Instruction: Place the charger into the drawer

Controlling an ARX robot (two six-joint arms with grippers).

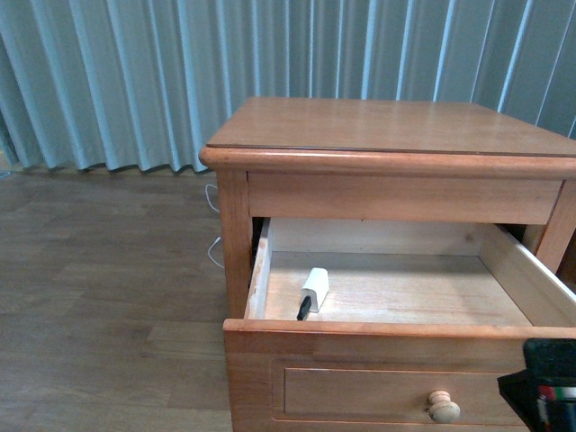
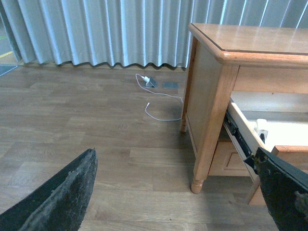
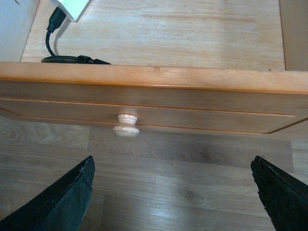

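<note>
Two grippers stand spread and empty: the left gripper (image 2: 174, 154) out to the left of the cabinet (image 2: 207, 96), the right gripper (image 3: 172, 163) on the near side of the knob (image 3: 126, 126) of the open drawer (image 1: 396, 330). The charger (image 1: 315, 288) lies on the drawer floor, near-left, its cable (image 3: 57, 45) trailing nearward. We judge it light, rigid and smooth, best pinched across the cube's flat sides, not by the limp cable.

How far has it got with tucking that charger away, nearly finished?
Nearly. The charger already lies inside the open drawer, its black cable with it. Nothing is in hand: the right end effector, open and empty, faces the knob; the left end effector, also open, hangs beside the cabinet. Left, perhaps: pushing the drawer shut.
</note>
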